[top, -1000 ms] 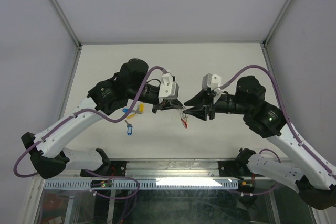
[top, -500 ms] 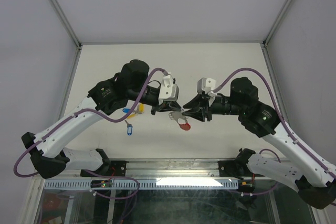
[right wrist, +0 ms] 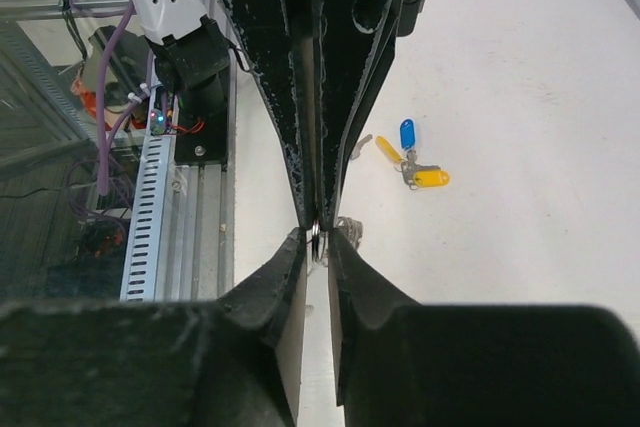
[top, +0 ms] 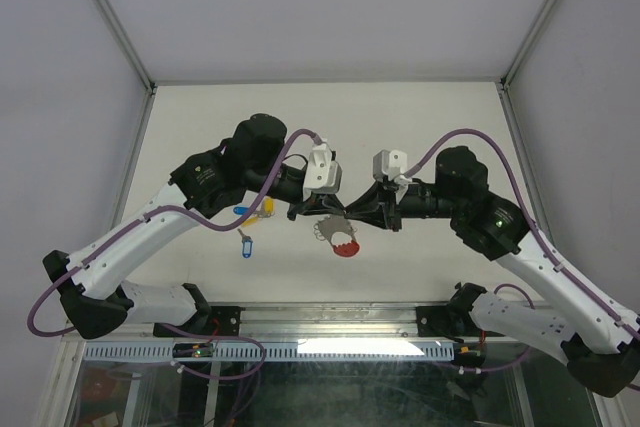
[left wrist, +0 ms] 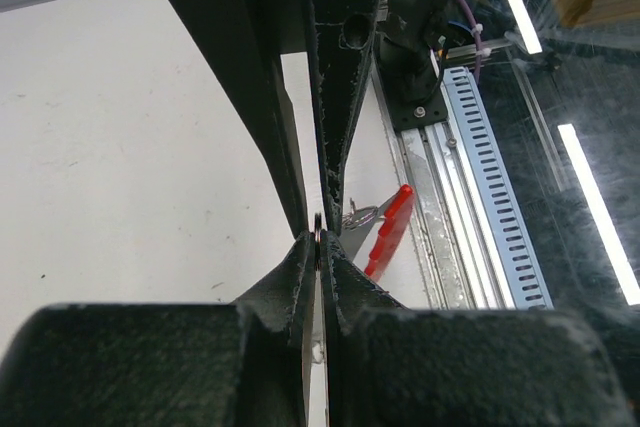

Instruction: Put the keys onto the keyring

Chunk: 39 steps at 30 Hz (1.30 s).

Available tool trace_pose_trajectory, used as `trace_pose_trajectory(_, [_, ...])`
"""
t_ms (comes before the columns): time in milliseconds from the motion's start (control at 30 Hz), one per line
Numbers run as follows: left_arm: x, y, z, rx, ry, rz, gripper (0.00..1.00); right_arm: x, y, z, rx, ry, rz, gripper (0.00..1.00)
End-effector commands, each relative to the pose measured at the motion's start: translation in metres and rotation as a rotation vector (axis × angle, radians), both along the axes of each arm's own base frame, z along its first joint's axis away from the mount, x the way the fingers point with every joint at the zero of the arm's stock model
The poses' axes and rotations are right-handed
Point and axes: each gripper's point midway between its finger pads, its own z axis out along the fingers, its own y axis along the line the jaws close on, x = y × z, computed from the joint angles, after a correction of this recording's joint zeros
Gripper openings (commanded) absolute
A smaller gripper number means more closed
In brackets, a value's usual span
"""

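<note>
Red keyring [top: 345, 248]: our left hand [top: 328, 209] and right hand [top: 362, 215] both clamp its chain tightly. Uneven pulling could slip it loose.

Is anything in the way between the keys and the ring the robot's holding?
Nothing visible lies between them. The keys sit on the table just left of the keyring. But the left hand and right hand both pinch the keyring, so neither is free to fetch a key.
</note>
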Motion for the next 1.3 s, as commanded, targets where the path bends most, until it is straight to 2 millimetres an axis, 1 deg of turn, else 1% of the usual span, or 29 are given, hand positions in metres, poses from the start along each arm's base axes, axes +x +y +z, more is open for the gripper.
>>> trace_pose_trajectory(0, [-0.006,-0.006,0.033,-0.095,-0.064,-0.056,0.0,-0.002,0.007,0.009,0.037,-0.019,0.037,0.09])
trace_pose_trajectory(67, [-0.006,-0.006,0.034,-0.095,-0.065,-0.055,0.0,-0.002,0.006,0.007,0.032,-0.013,0.038,0.01])
trace_pose_trajectory(100, [-0.007,-0.005,0.034,-0.096,-0.068,-0.055,0.0,-0.003,0.006,0.008,0.032,-0.011,0.038,0.0])
trace_pose_trajectory(267, [-0.004,-0.003,0.036,-0.098,-0.081,-0.037,0.0,-0.004,0.005,0.01,0.024,0.024,0.029,0.0])
trace_pose_trajectory(433, [-0.005,-0.002,0.045,-0.135,-0.094,-0.022,0.0,0.001,0.004,0.015,0.01,0.064,-0.015,0.0])
trace_pose_trajectory(600, [-0.005,0.0,0.057,-0.196,-0.108,0.01,0.21,-0.003,0.004,0.027,0.044,0.088,-0.022,0.0])
trace_pose_trajectory(667, [-0.006,0.002,0.063,-0.229,-0.107,0.025,0.26,-0.004,0.004,0.034,0.086,0.078,-0.024,0.0])
trace_pose_trajectory(767, [-0.007,0.005,0.077,-0.305,-0.115,0.056,0.28,-0.008,0.004,0.045,0.174,0.065,-0.02,0.0])
trace_pose_trajectory(867, [-0.007,0.009,0.089,-0.379,-0.121,0.091,0.28,-0.01,0.004,0.059,0.269,0.048,-0.02,0.0])
trace_pose_trajectory(967, [-0.004,0.014,0.096,-0.428,-0.127,0.135,0.28,-0.014,0.005,0.072,0.37,0.07,-0.009,0.0])
trace_pose_trajectory(1000, [-0.002,0.015,0.097,-0.44,-0.13,0.152,0.28,-0.014,0.006,0.074,0.402,0.083,-0.003,0.0])
trace_pose_trajectory(1033, [0.0,0.017,0.099,-0.451,-0.132,0.17,0.28,-0.016,0.007,0.082,0.453,0.084,0.011,0.0])
trace_pose_trajectory(1100, [0.0,0.019,0.103,-0.475,-0.131,0.19,0.26,-0.017,0.008,0.082,0.497,0.125,0.018,0.0])
trace_pose_trajectory(1133, [0.0,0.02,0.106,-0.488,-0.131,0.194,0.26,-0.017,0.007,0.088,0.537,0.122,0.021,0.0])
trace_pose_trajectory(1267, [0.0,0.027,0.118,-0.55,-0.129,0.226,0.24,-0.011,0.004,0.096,0.619,0.124,-0.015,0.0])
